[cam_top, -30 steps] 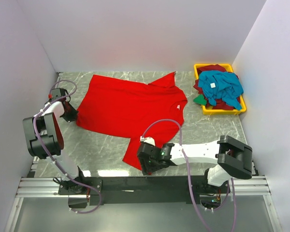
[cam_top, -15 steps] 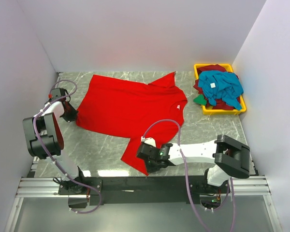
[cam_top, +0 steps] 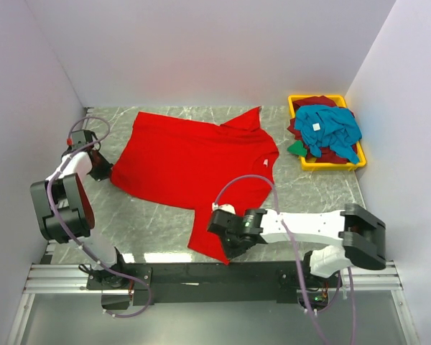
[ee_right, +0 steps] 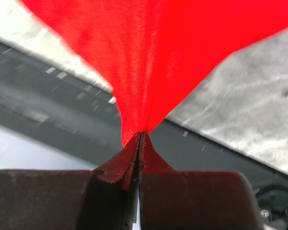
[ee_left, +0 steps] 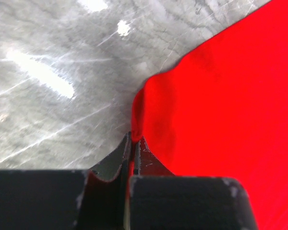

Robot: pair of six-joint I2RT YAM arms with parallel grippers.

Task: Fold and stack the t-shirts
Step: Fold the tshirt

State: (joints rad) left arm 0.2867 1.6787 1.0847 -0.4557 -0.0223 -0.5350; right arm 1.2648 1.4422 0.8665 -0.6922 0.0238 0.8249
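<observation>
A large bright red t-shirt (cam_top: 194, 162) lies spread over the grey marble table (cam_top: 302, 190). At the table's left side my left gripper (cam_top: 105, 171) is shut on the shirt's left corner; the left wrist view shows red cloth (ee_left: 221, 105) pinched between the closed jaws of that gripper (ee_left: 133, 138). My right gripper (cam_top: 226, 251) is shut on the shirt's near corner at the front edge. In the right wrist view the red cloth (ee_right: 153, 57) rises in a taut fan from that gripper's (ee_right: 140, 135) closed jaws. A teal-blue t-shirt (cam_top: 329, 128) with a white tag lies on maroon and green ones.
A yellow bin (cam_top: 329, 165) at the back right holds the pile of other shirts. White walls close in the table on three sides. The black rail (cam_top: 179, 273) with the arm bases runs along the near edge.
My right gripper has closed on the shirt's near corner and shifted slightly right, drawing the cloth up taut. The left gripper has risen a little, still holding its corner.
</observation>
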